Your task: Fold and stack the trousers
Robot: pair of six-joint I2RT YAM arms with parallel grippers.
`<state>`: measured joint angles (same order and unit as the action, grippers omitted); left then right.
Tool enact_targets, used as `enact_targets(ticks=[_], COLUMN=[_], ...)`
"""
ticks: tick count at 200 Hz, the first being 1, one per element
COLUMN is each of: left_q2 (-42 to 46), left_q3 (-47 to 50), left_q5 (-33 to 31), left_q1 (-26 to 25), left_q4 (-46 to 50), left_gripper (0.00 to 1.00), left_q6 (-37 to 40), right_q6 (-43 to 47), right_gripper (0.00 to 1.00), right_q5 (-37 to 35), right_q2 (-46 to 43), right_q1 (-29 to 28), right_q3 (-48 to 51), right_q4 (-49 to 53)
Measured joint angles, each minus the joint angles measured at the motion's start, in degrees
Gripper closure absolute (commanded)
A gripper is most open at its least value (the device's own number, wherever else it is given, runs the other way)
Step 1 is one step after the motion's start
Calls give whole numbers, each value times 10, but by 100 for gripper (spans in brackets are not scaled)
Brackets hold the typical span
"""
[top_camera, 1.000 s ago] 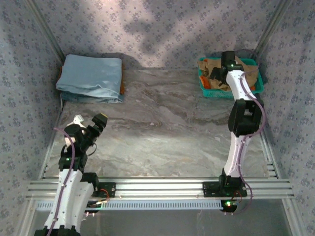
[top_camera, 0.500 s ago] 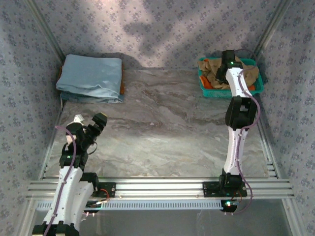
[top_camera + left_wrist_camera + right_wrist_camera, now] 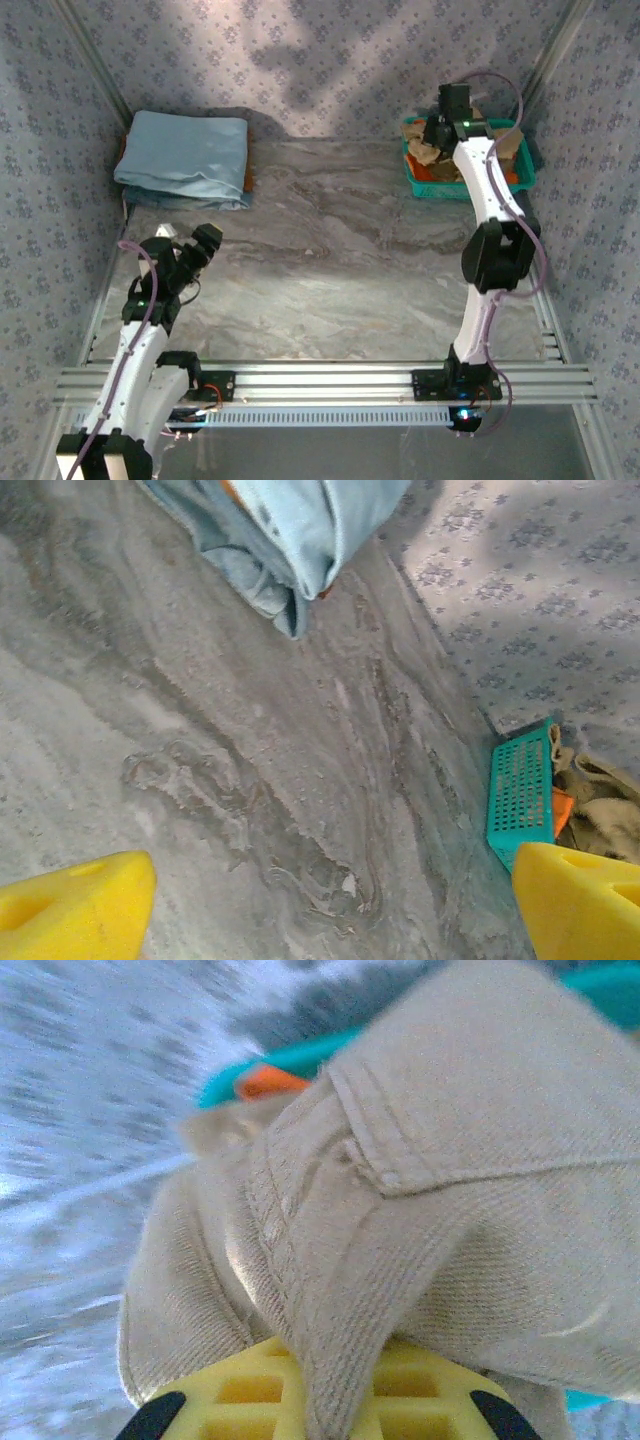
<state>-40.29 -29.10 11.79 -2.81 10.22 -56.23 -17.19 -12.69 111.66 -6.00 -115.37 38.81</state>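
- Far right corner of the bench (image 3: 330, 280): trousers (image 3: 450, 1210) of tan twill, heaped in a teal basket (image 3: 520, 795) over something orange (image 3: 265, 1080).
- Right hand (image 3: 436, 132) clenched on a seamed fold of the trousers above the basket, cloth draped over the yellow fingers (image 3: 240, 1395).
- Left hand (image 3: 330, 880) released, fingers spread wide, low over the near left part of the bench, holding nothing.
- Handling, by judgement: soft, limp and light; likely to sag and trail from a single pinch; not fragile; weave coarse enough not to slip readily.
- Best hold, by judgement: thick stitched seams or the waistband rather than the loose middle of a leg. Second hold from the other hand probably needed for spreading flat.
- Surface: grey marbled bench top, smooth and level, with a broad stretch between the two far corners suited to laying the legs out.
- Far left corner: folded light blue cloth (image 3: 185, 155) with an orange edge beneath, a probable stacking place.
- Room: patterned blue-grey walls (image 3: 330, 60) on three sides; aluminium rails (image 3: 320, 380) along the near edge.
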Motion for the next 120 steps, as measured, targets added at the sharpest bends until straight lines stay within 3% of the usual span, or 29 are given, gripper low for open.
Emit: enact_targets(ticks=[75, 120], left_q2=[6, 10], left_q3=[-86, -143], left_q5=[-7, -34], left_q1=[-3, -3], left_q4=[35, 80], left_gripper=[9, 8], left_q6=[31, 38], right_q6=[36, 37], right_gripper=[100, 100], right_q5=[-32, -38], right_q2=[-207, -308], right_q1=[-135, -346], right_q3=[11, 60], right_q4=[-16, -3])
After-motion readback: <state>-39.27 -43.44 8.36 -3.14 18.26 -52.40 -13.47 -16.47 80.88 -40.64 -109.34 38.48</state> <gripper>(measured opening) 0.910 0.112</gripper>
